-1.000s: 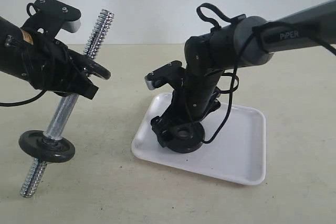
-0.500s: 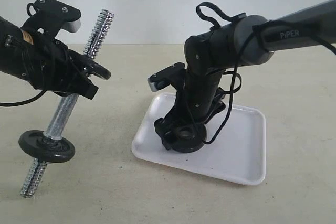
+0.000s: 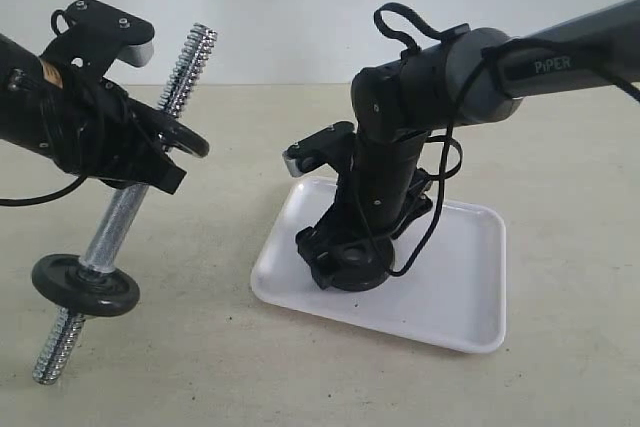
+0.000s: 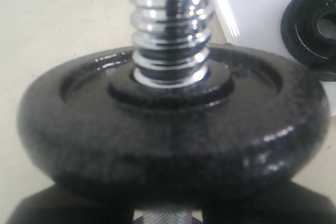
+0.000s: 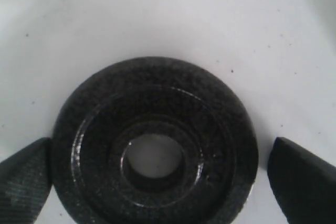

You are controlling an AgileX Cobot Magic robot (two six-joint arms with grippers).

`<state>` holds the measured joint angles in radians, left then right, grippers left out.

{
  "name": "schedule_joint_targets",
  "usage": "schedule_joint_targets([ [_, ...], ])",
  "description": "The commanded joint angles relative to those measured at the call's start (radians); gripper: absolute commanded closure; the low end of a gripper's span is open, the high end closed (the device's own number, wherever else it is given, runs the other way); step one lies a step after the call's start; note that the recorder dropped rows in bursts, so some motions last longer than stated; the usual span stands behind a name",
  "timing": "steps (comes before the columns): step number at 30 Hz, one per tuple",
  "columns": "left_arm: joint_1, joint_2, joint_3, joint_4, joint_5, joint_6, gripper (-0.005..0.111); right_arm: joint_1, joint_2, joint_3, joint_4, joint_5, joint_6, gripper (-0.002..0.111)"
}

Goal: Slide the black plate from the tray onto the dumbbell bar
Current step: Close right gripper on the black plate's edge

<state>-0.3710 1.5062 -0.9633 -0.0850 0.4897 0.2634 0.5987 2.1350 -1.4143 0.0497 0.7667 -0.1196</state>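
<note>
The black plate (image 3: 353, 265) lies flat in the white tray (image 3: 455, 282), near its left end. My right gripper (image 3: 345, 255) stands over it, open. In the right wrist view the plate (image 5: 105, 129) shows its centre hole, with one of the fingers (image 5: 23, 182) at its rim and the other a little off the opposite side; the gripper (image 5: 157, 179) straddles it. My left gripper (image 3: 135, 162) is shut on the dumbbell bar (image 3: 118, 219), held tilted above the table. In the left wrist view the gripper (image 4: 168, 216) sits right behind a black disc (image 4: 173, 135) on the bar (image 4: 170, 24).
A second black disc (image 3: 85, 285) sits low on the bar, above its lower threaded end (image 3: 52, 347). The upper threaded end (image 3: 190, 65) points up and to the right. Beige table surface (image 3: 200, 347) surrounds the tray.
The bar in my left gripper has dropped slightly, its lower disc and threaded end now lower. My right gripper has shifted slightly right over the plate, which has not moved.
</note>
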Motion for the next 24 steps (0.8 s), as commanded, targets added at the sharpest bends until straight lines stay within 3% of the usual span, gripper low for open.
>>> schedule_joint_targets([
  [1,0.000,-0.052,-0.035,-0.005,-0.128,0.007,0.102,-0.011,0.030,0.018,0.033,0.048,0.024,0.003],
  [24,0.000,-0.052,-0.035,-0.005,-0.128,0.007,0.102,-0.011,0.030,0.018,0.010,0.072,0.179,0.003],
])
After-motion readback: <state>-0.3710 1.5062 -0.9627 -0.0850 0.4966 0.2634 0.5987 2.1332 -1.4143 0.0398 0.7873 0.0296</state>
